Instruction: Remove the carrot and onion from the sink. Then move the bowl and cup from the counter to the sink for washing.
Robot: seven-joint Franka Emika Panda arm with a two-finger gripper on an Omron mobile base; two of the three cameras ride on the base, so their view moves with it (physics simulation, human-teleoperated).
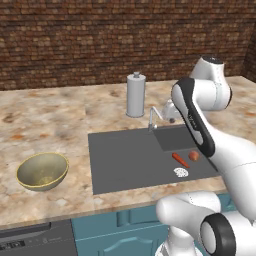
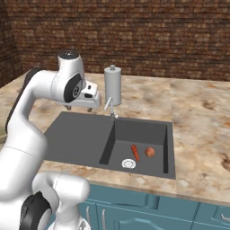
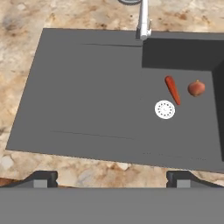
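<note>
I'm at the first step: nothing has come out of the sink [image 2: 76, 134] yet. My gripper [image 3: 111, 176] hangs high above the sink's flat left panel with its jaws spread wide and nothing between them.

The carrot [image 3: 173, 89] and the onion [image 3: 196, 88] both lie on the floor of the deeper basin at the sink's right end. The carrot sits just beside the white drain [image 3: 165, 109], the onion a little further toward the basin's right wall. They are close together but apart. The carrot is a slim orange-red stick lying flat; the onion is a small reddish-brown ball that I expect could roll if nudged.

Next I judge I must swing right over the basin, line the fingers across the carrot's width, and descend past the faucet [image 3: 143, 19].

The bowl [image 1: 42, 171] waits on the counter [image 1: 45, 120] left of the sink, near the front edge.
</note>
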